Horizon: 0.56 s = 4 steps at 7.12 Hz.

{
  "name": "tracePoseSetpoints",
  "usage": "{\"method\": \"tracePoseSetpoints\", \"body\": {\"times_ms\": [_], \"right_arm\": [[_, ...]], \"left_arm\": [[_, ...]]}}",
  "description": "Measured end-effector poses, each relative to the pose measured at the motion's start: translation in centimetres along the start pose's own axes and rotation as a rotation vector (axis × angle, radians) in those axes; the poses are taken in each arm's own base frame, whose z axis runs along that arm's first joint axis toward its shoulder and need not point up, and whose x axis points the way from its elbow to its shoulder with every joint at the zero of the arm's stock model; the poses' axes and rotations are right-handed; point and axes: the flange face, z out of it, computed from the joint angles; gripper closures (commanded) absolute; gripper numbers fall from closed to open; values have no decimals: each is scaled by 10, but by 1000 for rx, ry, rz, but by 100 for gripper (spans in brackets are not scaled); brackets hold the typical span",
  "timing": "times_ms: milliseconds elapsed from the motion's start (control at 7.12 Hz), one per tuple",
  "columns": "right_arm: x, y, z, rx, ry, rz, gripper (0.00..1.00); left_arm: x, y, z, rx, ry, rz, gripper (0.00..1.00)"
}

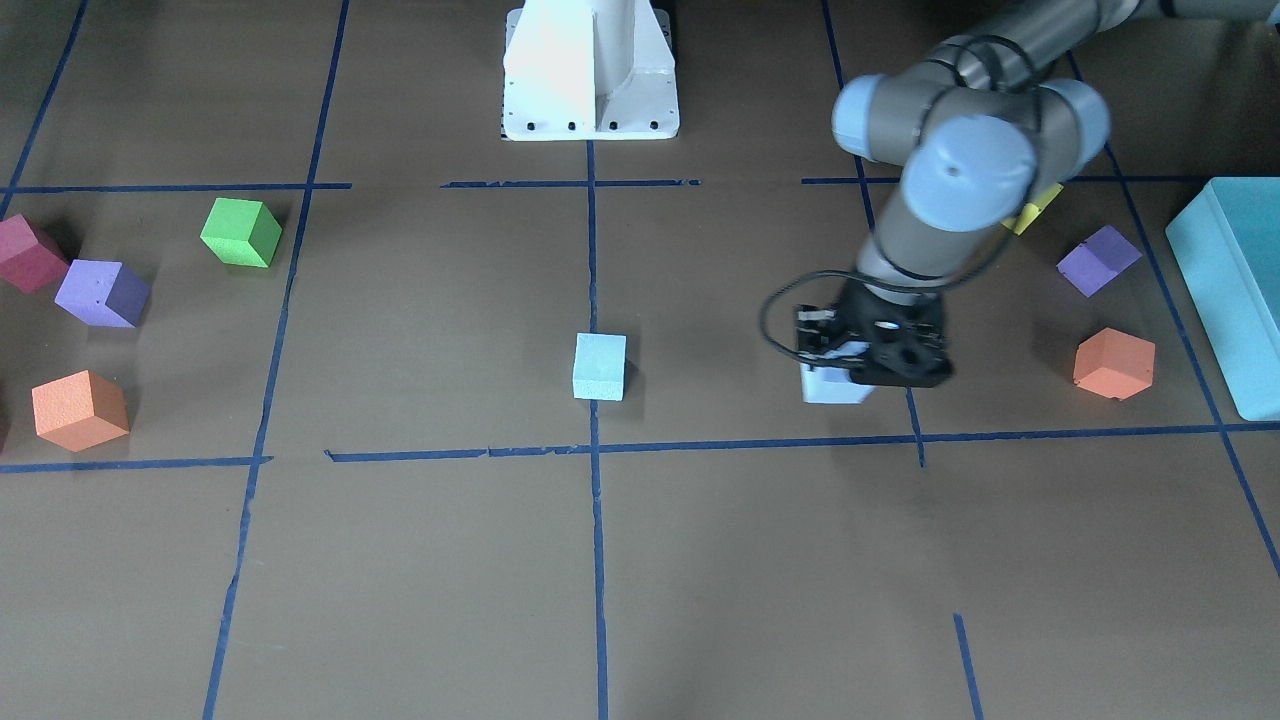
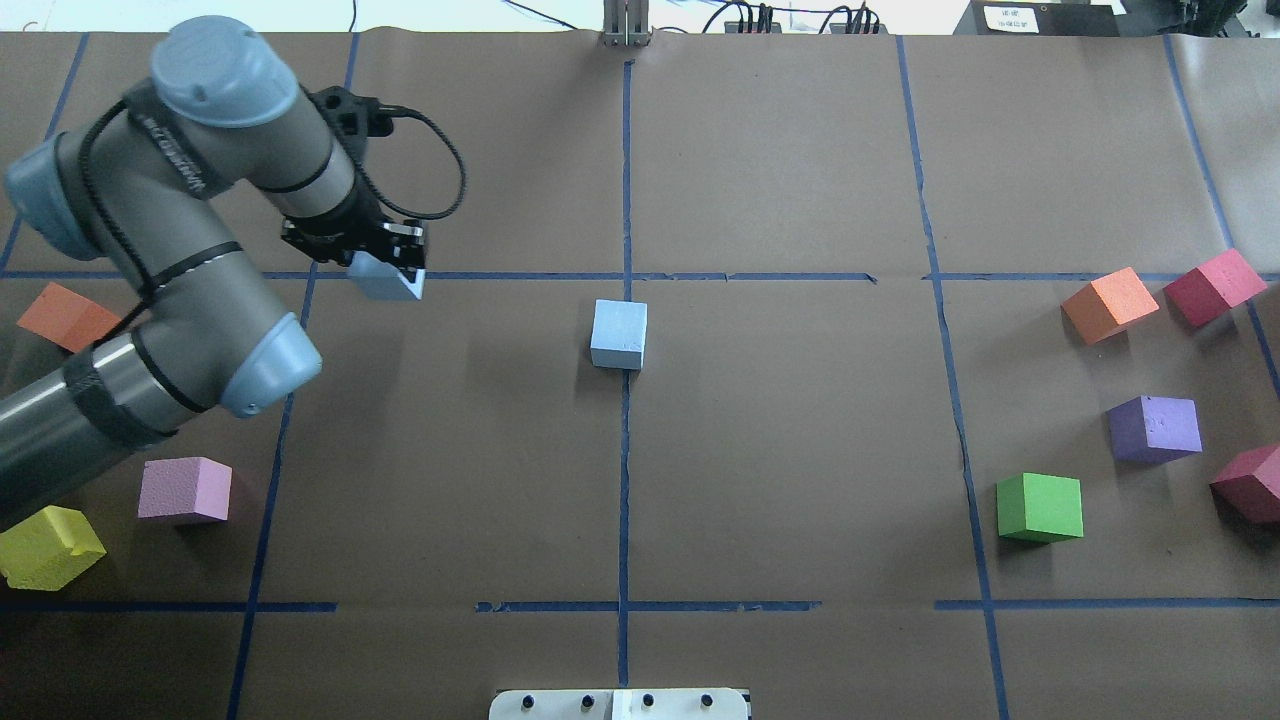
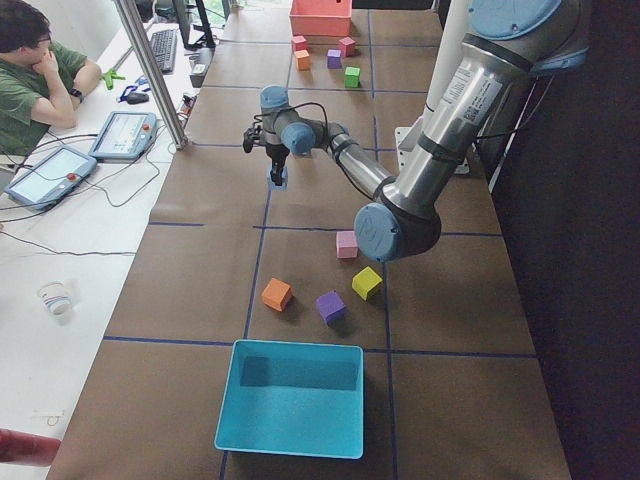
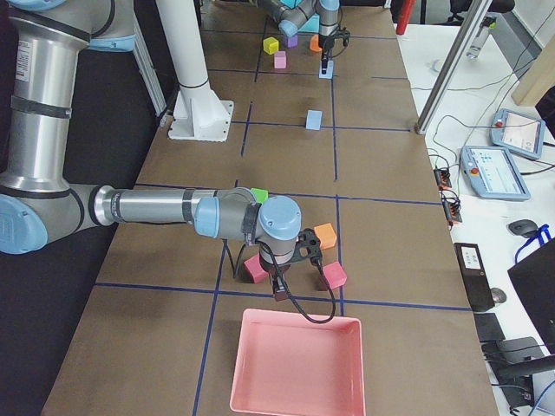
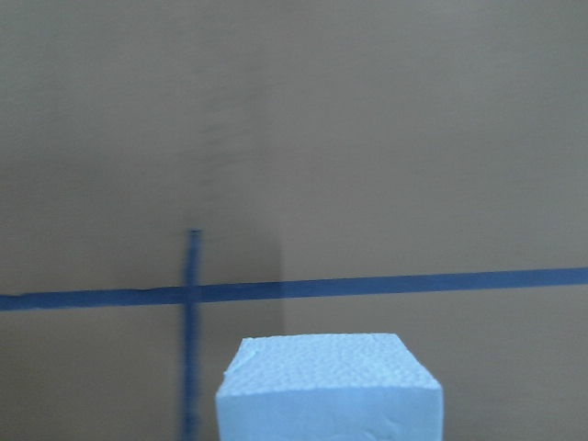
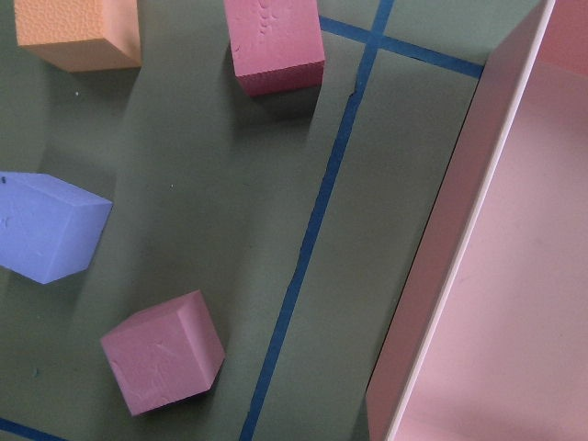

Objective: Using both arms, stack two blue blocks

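Observation:
One pale blue block (image 2: 619, 334) sits on the table's centre line, also seen in the front view (image 1: 600, 367) and the right side view (image 4: 314, 120). My left gripper (image 2: 385, 262) is shut on the second blue block (image 2: 388, 282), holding it well above the paper, to the left of the first one. It shows in the front view (image 1: 835, 385) and fills the bottom of the left wrist view (image 5: 331, 390). My right gripper (image 4: 282, 286) hovers high over coloured cubes by the pink tray (image 4: 299, 364). I cannot tell whether it is open or shut.
A teal box (image 1: 1230, 290) stands at the left arm's end. Orange (image 2: 1108, 304), dark red (image 2: 1212, 286), purple (image 2: 1155, 428) and green (image 2: 1040, 507) cubes lie on the right side. Pink (image 2: 185, 489), yellow (image 2: 48, 546) and orange (image 2: 65, 316) cubes lie near the left arm.

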Motion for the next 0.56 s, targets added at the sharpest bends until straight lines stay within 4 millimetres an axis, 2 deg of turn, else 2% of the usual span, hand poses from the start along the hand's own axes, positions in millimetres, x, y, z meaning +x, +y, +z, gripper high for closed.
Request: {"method": "tracePoseSetpoints", "body": {"times_ms": [281,421,562], "right_arm": [[0,0,0,1,0,0,0],[0,-1,-1,1,0,0,0],[0,-1,-1,1,1,0,0]], "left_arm": [[113,9,-5,17,25,43,67],[158,10,0,25,18,57,67],[193,12,8,26,6,70,67]]}}
